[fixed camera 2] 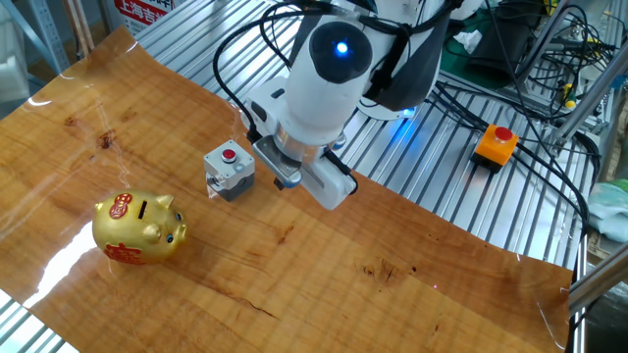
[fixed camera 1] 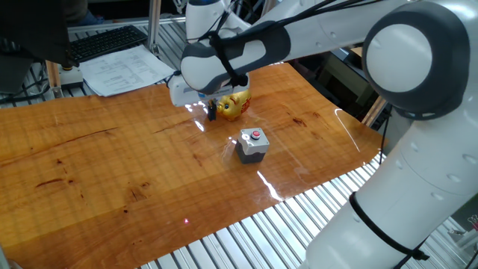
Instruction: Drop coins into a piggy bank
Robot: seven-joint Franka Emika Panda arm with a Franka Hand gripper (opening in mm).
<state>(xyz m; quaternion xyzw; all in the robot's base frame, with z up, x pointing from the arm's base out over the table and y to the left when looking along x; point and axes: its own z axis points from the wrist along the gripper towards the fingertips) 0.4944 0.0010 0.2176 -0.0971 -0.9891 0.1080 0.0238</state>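
While the white arm reaches in over the wooden surface (fixed camera 2: 324, 294), its end effector (fixed camera 1: 211, 112) hangs above the boards without touching them, dark fingertips pointing down. From one fixed view it sits just beside the piggy bank (fixed camera 1: 233, 104), partly covering the pig's flank; from the other fixed view the end effector (fixed camera 2: 283, 180) appears well apart from the piggy bank (fixed camera 2: 139, 227) and much nearer the grey box with a red button (fixed camera 2: 229, 172). The fingers are pressed together, and nothing can be made out between them.

The piggy bank stands upright on the surface, golden and shiny, with a red round mark and a dark slot on its back. The grey box stands near the pig, between it and the surface's edge by the metal slats. Beyond that edge, far from the pig, an orange box with a red button (fixed camera 2: 497, 143) lies among cables.
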